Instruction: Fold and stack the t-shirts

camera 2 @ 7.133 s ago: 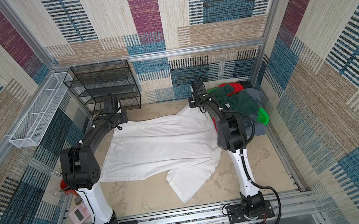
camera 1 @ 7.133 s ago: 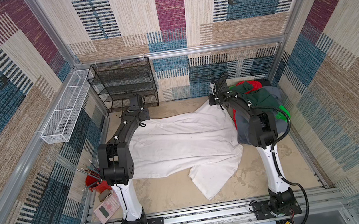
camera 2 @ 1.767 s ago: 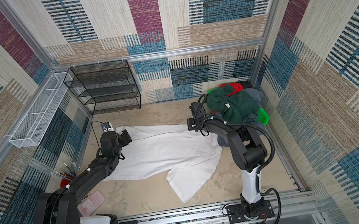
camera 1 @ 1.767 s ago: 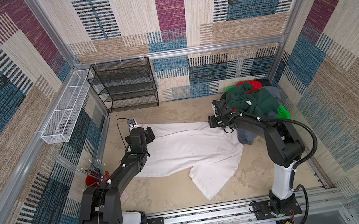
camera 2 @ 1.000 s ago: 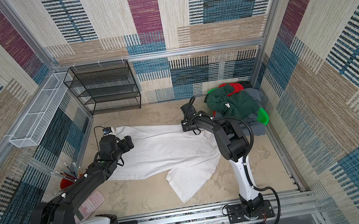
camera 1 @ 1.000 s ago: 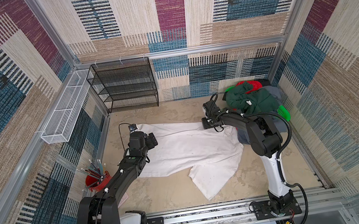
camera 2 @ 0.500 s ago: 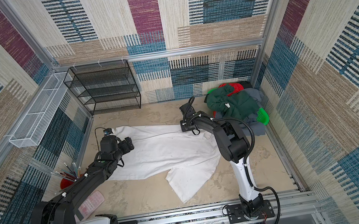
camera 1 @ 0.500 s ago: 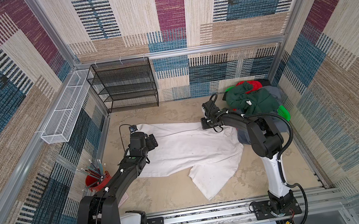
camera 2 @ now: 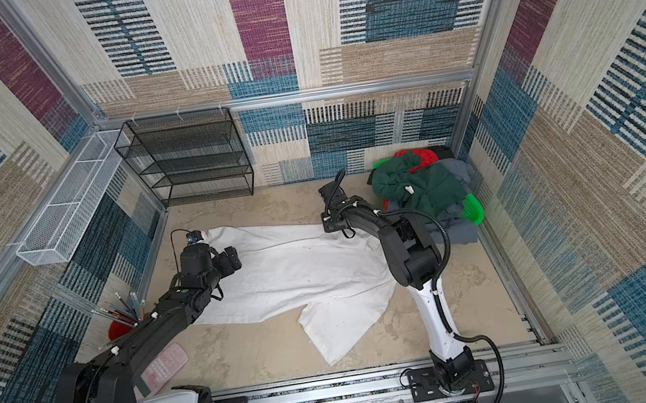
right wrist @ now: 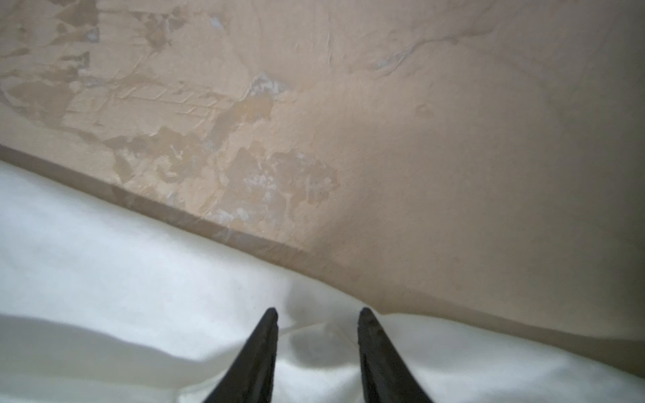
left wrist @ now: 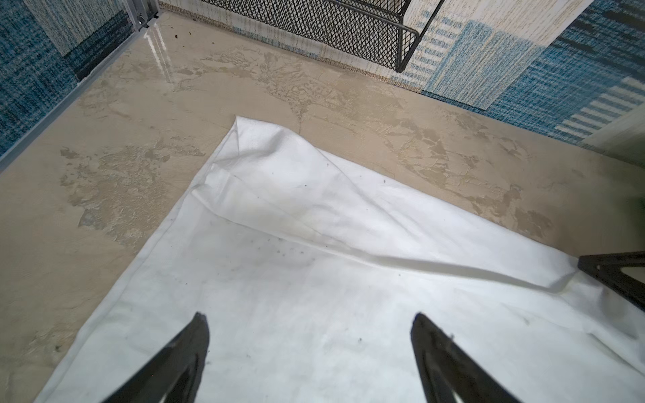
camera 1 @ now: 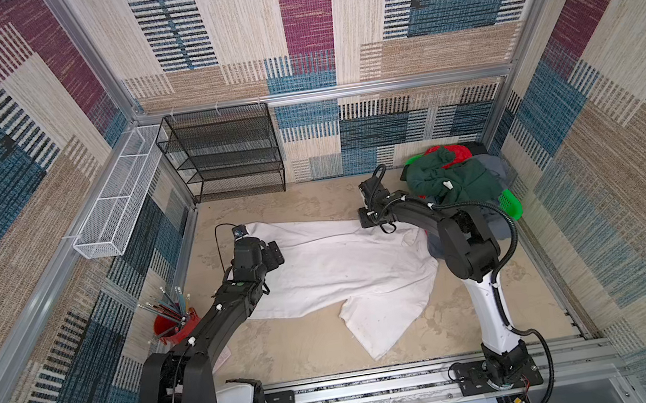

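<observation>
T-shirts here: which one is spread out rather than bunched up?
The white t-shirt, spread out mid-table. The dark green shirt, red shirt and grey-blue shirt lie crumpled in one heap at the back right.

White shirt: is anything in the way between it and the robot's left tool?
No, nothing visible. The left tool hangs open right over the white shirt, and only bare cloth shows between its tips. The black rack stands farther off by the wall.
</observation>
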